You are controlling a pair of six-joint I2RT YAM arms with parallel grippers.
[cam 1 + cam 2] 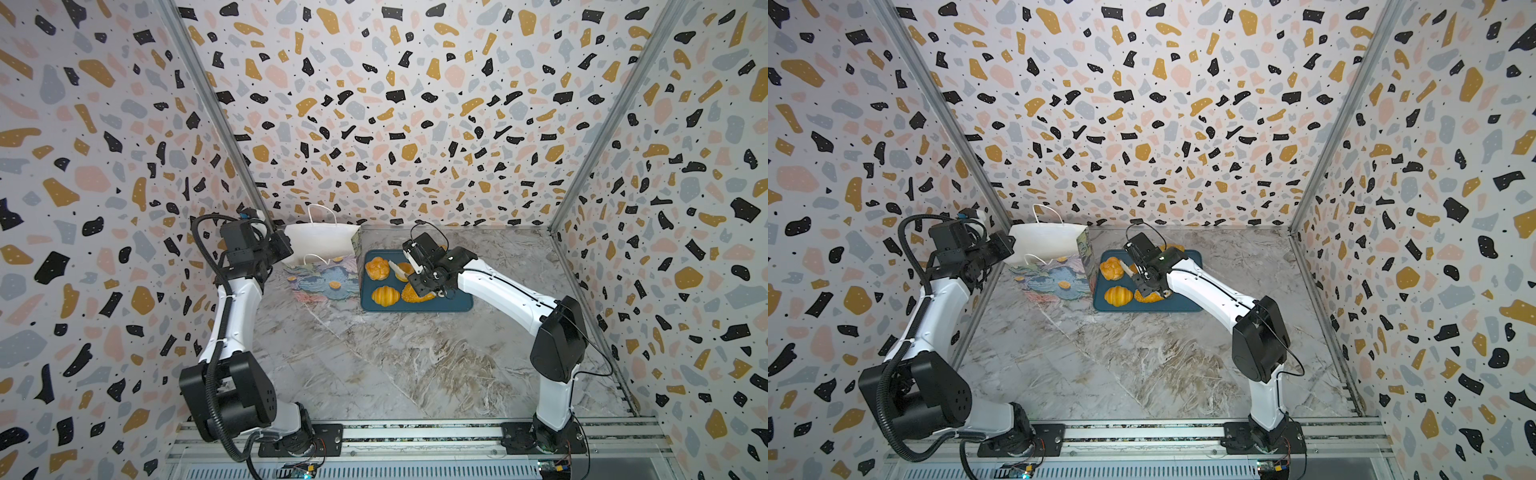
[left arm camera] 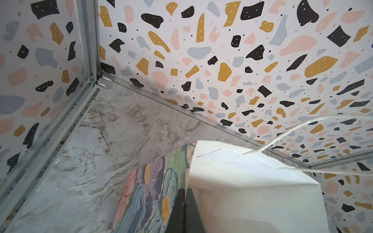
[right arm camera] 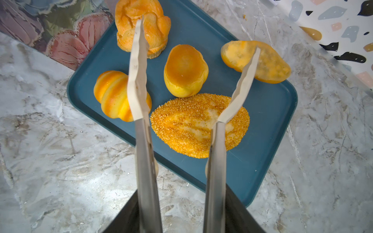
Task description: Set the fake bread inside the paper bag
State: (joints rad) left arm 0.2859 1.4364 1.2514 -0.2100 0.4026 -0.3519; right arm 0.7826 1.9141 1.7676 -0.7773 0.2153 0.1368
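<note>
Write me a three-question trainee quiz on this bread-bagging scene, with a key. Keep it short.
1. Multiple choice: how many glossy golden toy breads lie on the dark blue rectangular tray? A three, B five, C eight.
2. True or false: the left gripper has its fingers shut on the rim of the flower-painted paper bag.
3. Short answer: what tool does the right gripper hold above the tray?
Key: 1 B. 2 true. 3 long steel tongs, their arms apart.
</note>
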